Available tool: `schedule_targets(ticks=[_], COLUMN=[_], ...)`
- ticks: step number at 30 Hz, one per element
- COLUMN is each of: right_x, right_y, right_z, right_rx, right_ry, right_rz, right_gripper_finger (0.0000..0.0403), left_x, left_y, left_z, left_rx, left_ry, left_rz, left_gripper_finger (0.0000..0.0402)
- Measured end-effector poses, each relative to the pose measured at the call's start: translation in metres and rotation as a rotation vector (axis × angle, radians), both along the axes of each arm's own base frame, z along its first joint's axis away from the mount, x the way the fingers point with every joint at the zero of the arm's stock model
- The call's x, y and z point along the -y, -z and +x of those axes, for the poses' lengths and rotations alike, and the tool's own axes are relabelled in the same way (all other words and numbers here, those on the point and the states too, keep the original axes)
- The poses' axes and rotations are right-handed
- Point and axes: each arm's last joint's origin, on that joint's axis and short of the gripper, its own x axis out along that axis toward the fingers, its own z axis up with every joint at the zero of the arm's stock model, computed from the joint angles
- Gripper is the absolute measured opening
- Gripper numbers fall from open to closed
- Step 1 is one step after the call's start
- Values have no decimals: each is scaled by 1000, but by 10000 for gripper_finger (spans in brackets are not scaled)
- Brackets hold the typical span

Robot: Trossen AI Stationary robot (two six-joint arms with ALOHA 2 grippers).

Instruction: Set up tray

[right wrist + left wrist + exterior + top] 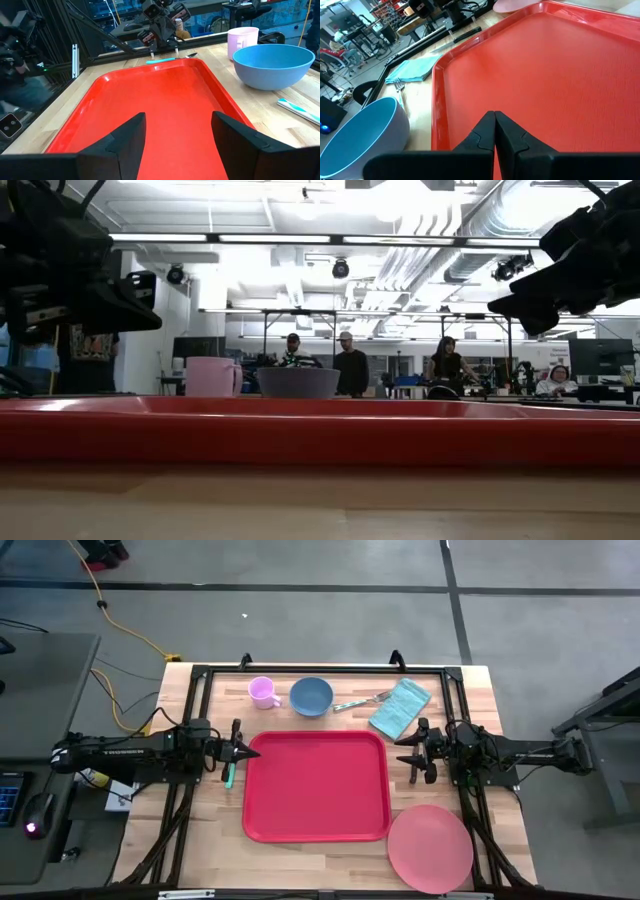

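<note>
The red tray (315, 785) lies flat in the middle of the table, its raised rim filling the low view (320, 430). My left gripper (252, 751) is shut and hovers over the tray's left rim; the left wrist view shows its fingers (494, 122) closed above the red floor (545, 75). My right gripper (403, 752) is open and hovers just off the tray's right rim, with its fingers spread in the right wrist view (177, 130) above the tray (160, 95). Neither gripper holds anything.
Along the far edge stand a pink cup (263, 692) and a blue bowl (311, 696), with a fork (362, 701) and a teal napkin (400, 706) beside them. A teal-handled utensil (229, 776) lies left of the tray. A salmon-pink plate (430, 847) sits at the near right corner.
</note>
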Motion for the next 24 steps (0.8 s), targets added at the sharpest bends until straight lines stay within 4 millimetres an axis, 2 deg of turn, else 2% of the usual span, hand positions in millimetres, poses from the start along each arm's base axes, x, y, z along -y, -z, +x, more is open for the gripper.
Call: schedule_targets(ticks=[24], right_x=[0], right_y=[0], right_z=[0], right_rx=[0], right_ry=[0], right_rz=[0], right_gripper_finger=[206], left_x=[0], left_y=[-1], left_z=[0], left_rx=[8], left_ry=[-2], left_rz=[-4], left_gripper_finger=[40])
